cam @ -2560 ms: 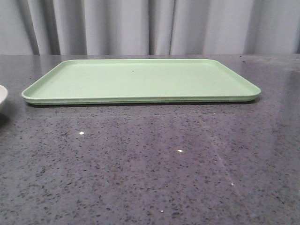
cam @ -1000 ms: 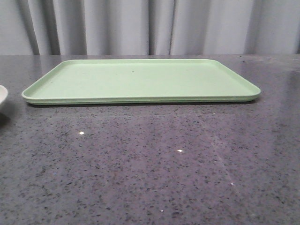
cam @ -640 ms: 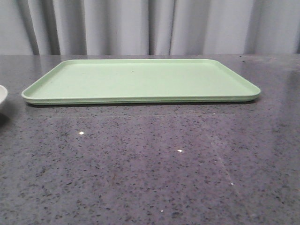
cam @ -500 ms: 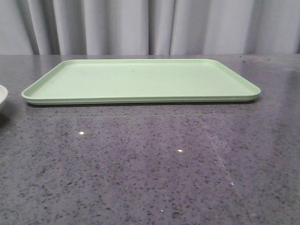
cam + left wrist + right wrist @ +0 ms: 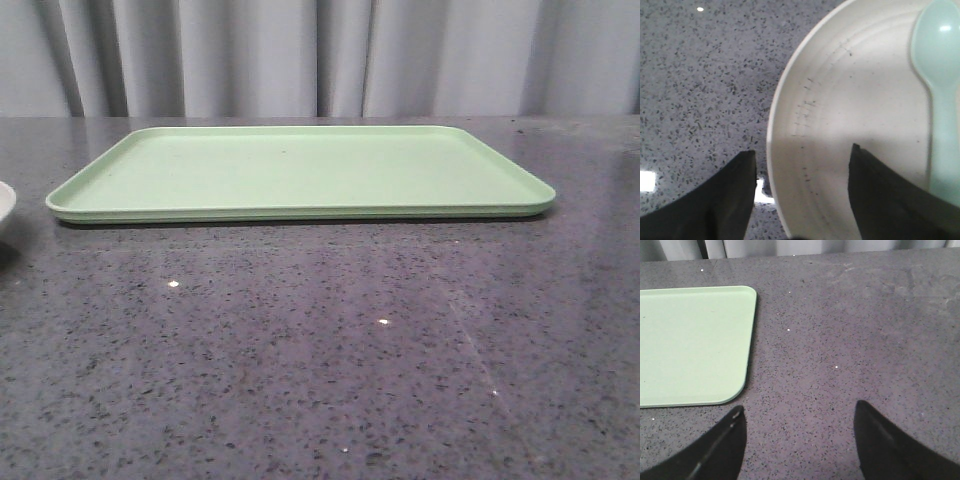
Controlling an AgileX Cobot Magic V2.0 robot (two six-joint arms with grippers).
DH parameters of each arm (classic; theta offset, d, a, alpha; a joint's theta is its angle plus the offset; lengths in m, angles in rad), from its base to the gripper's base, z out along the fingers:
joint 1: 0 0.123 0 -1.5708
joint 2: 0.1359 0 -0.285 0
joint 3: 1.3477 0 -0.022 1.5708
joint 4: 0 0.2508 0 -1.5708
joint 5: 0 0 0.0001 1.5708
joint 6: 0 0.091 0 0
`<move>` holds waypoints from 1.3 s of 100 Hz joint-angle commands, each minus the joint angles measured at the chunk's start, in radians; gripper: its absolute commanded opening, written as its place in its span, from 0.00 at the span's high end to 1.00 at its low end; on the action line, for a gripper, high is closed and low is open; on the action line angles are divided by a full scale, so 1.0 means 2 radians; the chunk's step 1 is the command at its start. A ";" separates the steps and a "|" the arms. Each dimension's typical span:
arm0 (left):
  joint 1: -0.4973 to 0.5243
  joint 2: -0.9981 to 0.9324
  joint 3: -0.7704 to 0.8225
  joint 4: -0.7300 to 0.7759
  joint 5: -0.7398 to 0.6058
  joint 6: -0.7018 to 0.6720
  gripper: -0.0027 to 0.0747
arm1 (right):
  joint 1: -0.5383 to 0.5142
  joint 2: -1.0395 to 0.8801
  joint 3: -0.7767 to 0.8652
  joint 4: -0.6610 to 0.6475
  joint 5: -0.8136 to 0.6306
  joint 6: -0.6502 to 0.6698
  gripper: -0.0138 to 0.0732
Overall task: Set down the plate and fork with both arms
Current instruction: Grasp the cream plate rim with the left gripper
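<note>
While the front view shows neither arm, the light-green tray [image 5: 300,172] lies flat on the speckled grey counter [image 5: 320,350] with nothing on it, grey curtains [image 5: 320,55] behind. At that view's far left edge a sliver of the plate [image 5: 4,205] pokes in, sitting on the counter beside the tray but apart from it.

Left wrist view: the left end effector [image 5: 802,172] is spread wide – its two dark fingers [image 5: 715,200] straddle the rim of the cream plate [image 5: 850,110], one finger outside over the counter, the other over the plate's inside. Whether either finger touches the plate cannot be told. Nothing is gripped. A pale blue-green spoon [image 5: 940,100] lies inside the plate, bowl end away from the fingers, handle running back toward the inner finger. Small dark scuff marks line the plate's inner wall near the rim. The plate rests on the counter [image 5: 700,75].

Right wrist view: the right end effector [image 5: 800,415] is also parted wide, fingers [image 5: 715,450] held over bare counter [image 5: 850,330], holding nothing. A rounded corner of the tray [image 5: 690,345] lies near the one finger, not touching it – the gap between the fingers frames only counter.

The fork is not visible in any view.
</note>
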 commanded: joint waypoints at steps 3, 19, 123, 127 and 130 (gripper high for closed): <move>0.024 -0.004 -0.017 -0.001 -0.029 -0.006 0.44 | 0.000 0.004 -0.016 -0.001 -0.033 -0.006 0.29; 0.037 0.008 -0.017 -0.032 -0.032 0.018 0.44 | 0.000 0.004 -0.016 -0.001 -0.033 -0.006 0.29; 0.037 0.063 -0.017 -0.046 -0.029 0.023 0.99 | 0.000 0.004 -0.016 -0.001 -0.032 -0.006 0.29; 0.037 0.063 -0.017 -0.046 -0.028 0.023 0.99 | 0.000 0.004 -0.016 -0.001 -0.031 -0.006 0.29; 0.037 0.062 -0.017 -0.046 -0.027 0.023 0.99 | 0.000 0.004 -0.016 -0.001 -0.031 -0.006 0.29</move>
